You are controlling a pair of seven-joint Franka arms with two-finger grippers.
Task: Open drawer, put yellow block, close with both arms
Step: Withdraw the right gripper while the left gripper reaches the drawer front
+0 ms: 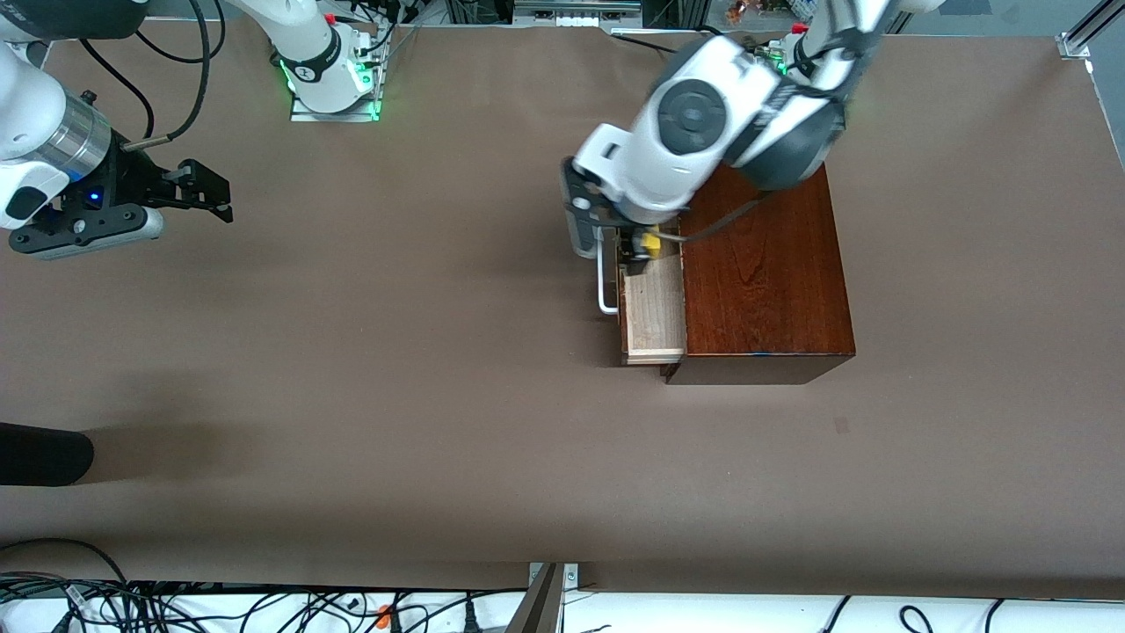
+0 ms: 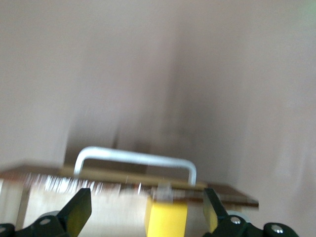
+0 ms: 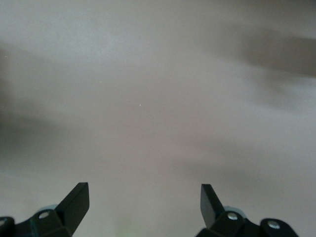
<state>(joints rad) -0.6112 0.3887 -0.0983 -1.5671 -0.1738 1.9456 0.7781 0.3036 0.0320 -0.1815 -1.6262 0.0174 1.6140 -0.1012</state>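
Currently the left gripper (image 1: 640, 249) is positioned over the open drawer (image 1: 655, 312), at the part of the tray farthest from the front camera. In the left wrist view its fingers (image 2: 79, 210) stand spread apart, with the yellow block (image 2: 166, 217) between them and clear gaps on both sides; no grip is applied. The block has already settled on the pale tray floor. The white handle (image 1: 606, 281) sits on the drawer front, facing the right arm's end of the table. The drawer projects from the dark wooden box (image 1: 765, 277).

The right gripper (image 1: 189, 189) waits over bare table (image 1: 395, 396) near the right arm's end, well apart from the box, fingers (image 3: 74, 202) spread and empty.

Step in hand, by judgement: placing the block in the drawer. Next move: raise the left gripper clear of the tray, then bring both arms to the drawer front and push it shut squarely, avoiding the handle catching a finger.
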